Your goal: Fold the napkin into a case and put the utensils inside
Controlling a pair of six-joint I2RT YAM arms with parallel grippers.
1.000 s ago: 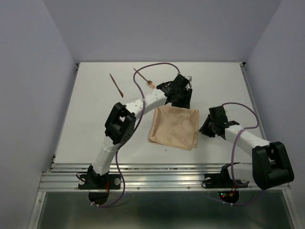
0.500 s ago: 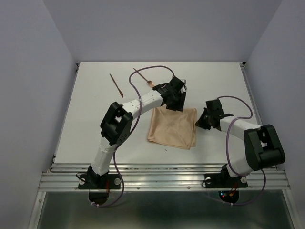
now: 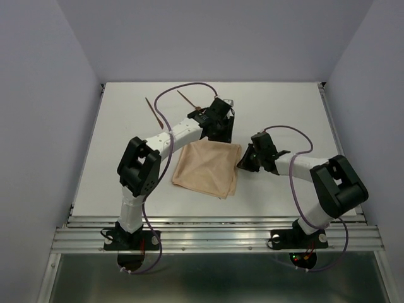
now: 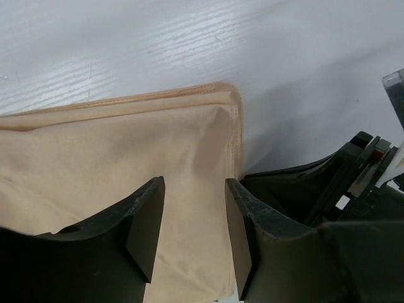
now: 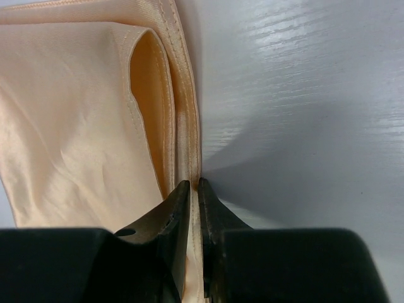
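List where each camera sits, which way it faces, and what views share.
Top external: above and behind the robot, facing down at the table; left arm, right arm, left tool and right tool at the napkin.
Left wrist: on that wrist, facing down past the open left tool at a napkin corner.
Right wrist: on that wrist, facing down past the right tool, shut on the napkin's hem.
Shared: both wrist views show napkin hem on bare table.

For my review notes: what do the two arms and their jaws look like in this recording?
Both the left arm and the right arm have white links between bulky black joint housings and stand on black bases. A thin purple cable loops along each arm. The jaws are matte black, flat-faced wedges that taper toward the tips. No markings are legible.
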